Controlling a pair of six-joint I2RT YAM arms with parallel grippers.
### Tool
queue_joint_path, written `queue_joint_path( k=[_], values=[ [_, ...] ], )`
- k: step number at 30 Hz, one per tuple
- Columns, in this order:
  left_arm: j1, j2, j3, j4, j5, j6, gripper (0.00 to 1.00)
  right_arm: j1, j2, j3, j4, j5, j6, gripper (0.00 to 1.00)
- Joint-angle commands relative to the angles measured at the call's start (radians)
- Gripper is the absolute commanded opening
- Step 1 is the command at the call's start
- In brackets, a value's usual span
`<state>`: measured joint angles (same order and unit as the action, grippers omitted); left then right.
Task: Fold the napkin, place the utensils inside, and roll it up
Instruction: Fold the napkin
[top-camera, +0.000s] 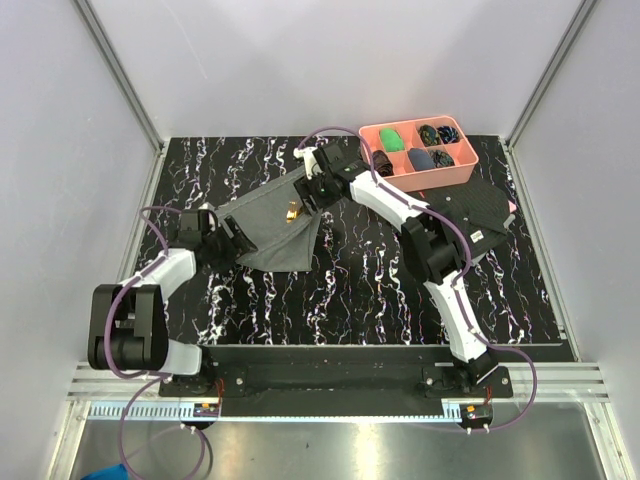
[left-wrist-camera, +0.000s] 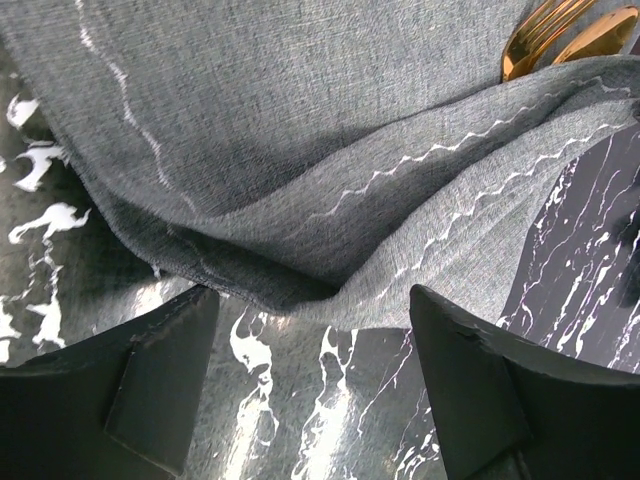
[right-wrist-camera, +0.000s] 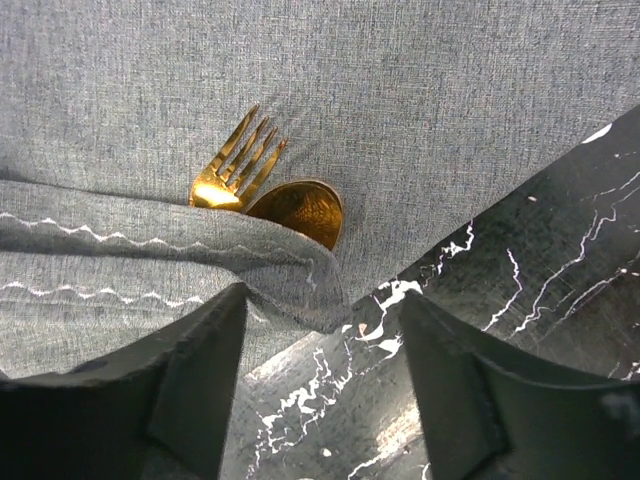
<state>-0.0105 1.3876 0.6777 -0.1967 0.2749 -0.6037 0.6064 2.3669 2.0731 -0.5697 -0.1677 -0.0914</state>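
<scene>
The napkin (top-camera: 268, 228) lies left of centre in the top cam, folded to a rough four-sided shape w/ a flat edge toward the bottom of frame. It's grey woven cloth, soft & slack, w/ pale zigzag stitching along the hems. The top flap sags in a loose fold, no crisp crease. The fork (right-wrist-camera: 236, 165) and spoon (right-wrist-camera: 298, 210) sit inside near the napkin's upper-right edge. Only the tines & the bowl's rim poke out from under the flap; handles are hidden. They're gold, mirror-shiny, hard & slim, so I reckon they could slide on the weave if the roll starts loose. I read the placement as prep for rolling: utensils under the flap so the cloth wraps round them.

The left tool (left-wrist-camera: 312, 300) is released, jaws wide, at the flap's lower-left hem w/ nothing pinched. The right tool (right-wrist-camera: 322, 300) is likewise spread, straddling the folded corner just beside the spoon, not gripping. One tool per end, prob to lift the edge evenly.

The desk (top-camera: 350, 290) is glossy black w/ white veining. The pink tray (top-camera: 415, 180) & black cloth (top-camera: 485, 210) sit upper right, well apart from the napkin.
</scene>
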Motion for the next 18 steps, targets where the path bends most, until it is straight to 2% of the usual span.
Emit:
queue_joint_path(
  k=[1,3,8,11,12,14,15,18],
  values=[
    [0.0,0.036,0.013,0.088,0.033,-0.007,0.74,-0.008,0.011,0.05,0.016,0.002,0.009,0.64],
    [0.0,0.045,0.016,0.098,0.038,-0.008,0.69,-0.007,0.008,0.047,0.016,0.004,0.013,0.59],
    [-0.009,0.062,0.036,0.108,0.021,-0.004,0.5,-0.007,-0.017,0.038,0.016,0.011,0.016,0.3],
    [-0.013,0.088,0.052,0.114,0.035,0.001,0.4,-0.007,-0.031,0.036,0.013,0.031,0.019,0.18],
    [-0.014,0.096,0.057,0.114,0.038,0.001,0.33,-0.007,-0.034,0.036,0.01,0.039,0.021,0.16],
    [-0.016,0.094,0.065,0.112,0.037,0.001,0.25,-0.007,-0.052,0.032,0.005,0.049,0.022,0.12],
    [-0.016,0.091,0.068,0.111,0.037,-0.004,0.21,-0.007,-0.058,0.03,0.004,0.057,0.022,0.07],
    [-0.017,0.083,0.079,0.108,0.033,-0.002,0.2,-0.007,-0.077,0.027,-0.002,0.063,0.019,0.02]
  ],
)
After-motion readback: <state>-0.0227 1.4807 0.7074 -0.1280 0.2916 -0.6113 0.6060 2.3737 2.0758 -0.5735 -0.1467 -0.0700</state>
